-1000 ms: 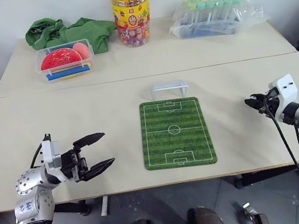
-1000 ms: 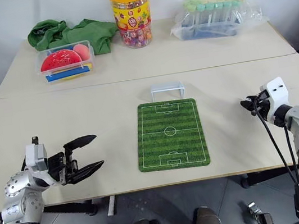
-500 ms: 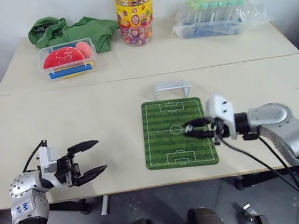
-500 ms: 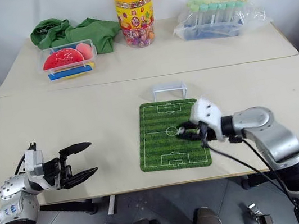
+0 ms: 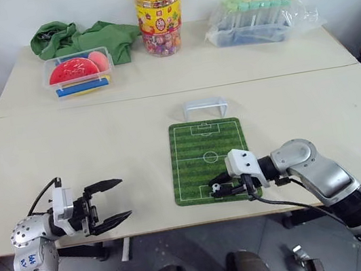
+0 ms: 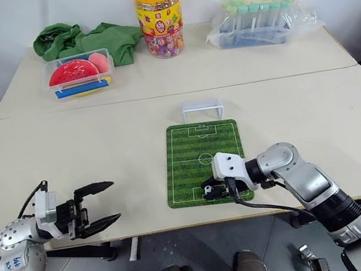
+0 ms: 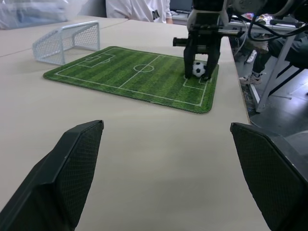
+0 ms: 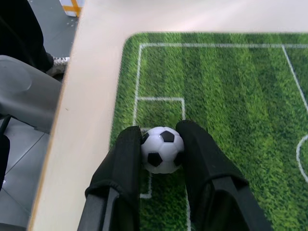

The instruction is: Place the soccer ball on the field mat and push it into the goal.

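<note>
My right gripper [image 8: 161, 147] pinches the soccer ball [image 8: 162, 149] over the near penalty box of the field mat [image 5: 207, 152], the goal [image 5: 206, 108] just beyond the mat's far edge.

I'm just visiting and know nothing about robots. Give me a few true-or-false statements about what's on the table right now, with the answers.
1. The right gripper holds the soccer ball between its fingers. True.
2. The ball is inside the goal. False: it is over the near end of the field mat, the goal stands at the far end.
3. The left gripper is open and empty. True.
4. The candy jar lies tipped over. False: it stands upright.
5. The goal sits on the centre circle. False: it stands just off the mat's far edge.
</note>
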`<move>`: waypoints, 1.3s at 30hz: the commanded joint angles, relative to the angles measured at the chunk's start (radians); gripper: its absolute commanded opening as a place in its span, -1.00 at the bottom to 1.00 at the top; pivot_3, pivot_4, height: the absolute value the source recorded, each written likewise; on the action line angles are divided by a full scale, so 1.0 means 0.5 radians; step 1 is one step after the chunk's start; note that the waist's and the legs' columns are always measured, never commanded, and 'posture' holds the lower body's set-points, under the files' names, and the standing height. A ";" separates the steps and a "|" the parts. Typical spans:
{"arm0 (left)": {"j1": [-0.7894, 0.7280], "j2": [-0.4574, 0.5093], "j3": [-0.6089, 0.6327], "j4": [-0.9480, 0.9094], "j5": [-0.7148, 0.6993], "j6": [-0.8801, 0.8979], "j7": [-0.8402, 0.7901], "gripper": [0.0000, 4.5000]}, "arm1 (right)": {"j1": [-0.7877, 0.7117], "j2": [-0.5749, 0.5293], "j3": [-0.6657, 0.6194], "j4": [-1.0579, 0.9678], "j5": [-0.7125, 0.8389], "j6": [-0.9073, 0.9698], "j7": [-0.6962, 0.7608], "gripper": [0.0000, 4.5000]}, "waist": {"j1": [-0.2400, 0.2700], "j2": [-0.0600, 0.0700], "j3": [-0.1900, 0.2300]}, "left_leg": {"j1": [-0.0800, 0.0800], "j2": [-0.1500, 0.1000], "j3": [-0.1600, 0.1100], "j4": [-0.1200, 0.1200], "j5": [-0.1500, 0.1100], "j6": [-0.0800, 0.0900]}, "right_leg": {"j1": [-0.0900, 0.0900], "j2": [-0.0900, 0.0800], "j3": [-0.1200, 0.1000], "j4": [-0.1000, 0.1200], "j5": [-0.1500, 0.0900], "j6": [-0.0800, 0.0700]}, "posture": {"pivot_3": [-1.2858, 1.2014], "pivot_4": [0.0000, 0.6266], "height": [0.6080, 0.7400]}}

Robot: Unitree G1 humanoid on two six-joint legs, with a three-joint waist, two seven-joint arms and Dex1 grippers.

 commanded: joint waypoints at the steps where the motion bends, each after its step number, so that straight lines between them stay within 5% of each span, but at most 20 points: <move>1: 0.022 0.000 0.032 -0.085 -0.035 0.003 -0.009 1.00 | -0.024 0.014 0.006 -0.009 -0.009 -0.036 0.045 -0.62 | 0.000 0.000 0.000 | 0.000 0.000 0.000 0.000 0.000 0.000 | 0.000 0.000 0.000 0.000 0.000 0.000 | 0.03 -0.52 1.00; 4: 0.016 -0.007 0.029 -0.093 -0.029 0.008 0.006 1.00 | -0.018 0.015 0.007 0.007 -0.029 -0.052 0.067 -0.62 | 0.000 0.000 0.000 | 0.000 0.000 0.000 0.000 0.000 0.000 | 0.000 0.000 0.000 0.000 0.000 0.000 | 0.03 -0.52 1.00; 10: -0.008 -0.018 0.023 -0.097 -0.018 0.020 0.031 1.00 | 0.000 0.015 -0.002 -0.002 -0.048 -0.076 0.080 0.22 | -0.001 0.000 0.000 | 0.000 0.000 0.000 0.000 0.000 0.000 | 0.000 0.000 0.000 0.000 0.000 0.000 | 0.03 -0.52 1.00; 33: -0.078 -0.050 -0.011 -0.050 0.004 0.011 0.035 1.00 | -0.074 0.011 -0.249 -0.368 0.067 0.160 -0.126 0.22 | 0.001 0.000 0.000 | 0.000 0.000 0.000 0.000 0.000 0.000 | 0.000 0.000 0.000 0.000 0.000 0.000 | 0.03 -0.52 1.00; 36: -0.077 -0.046 -0.014 -0.048 -0.001 0.019 0.020 1.00 | 0.035 -0.045 -0.274 -0.514 0.180 0.282 -0.078 -0.04 | 0.004 0.000 0.000 | 0.000 0.000 -0.001 0.000 0.000 0.000 | 0.000 0.000 0.000 0.000 0.000 0.000 | 0.03 -0.52 1.00; 39: -0.081 -0.045 -0.016 -0.047 -0.006 0.024 0.014 1.00 | 0.145 -0.099 -0.269 -0.603 0.214 0.299 -0.046 -0.51 | 0.011 -0.001 0.000 | -0.001 -0.001 -0.004 -0.001 -0.001 0.000 | 0.001 0.000 -0.002 -0.001 0.000 0.000 | 0.03 -0.52 1.00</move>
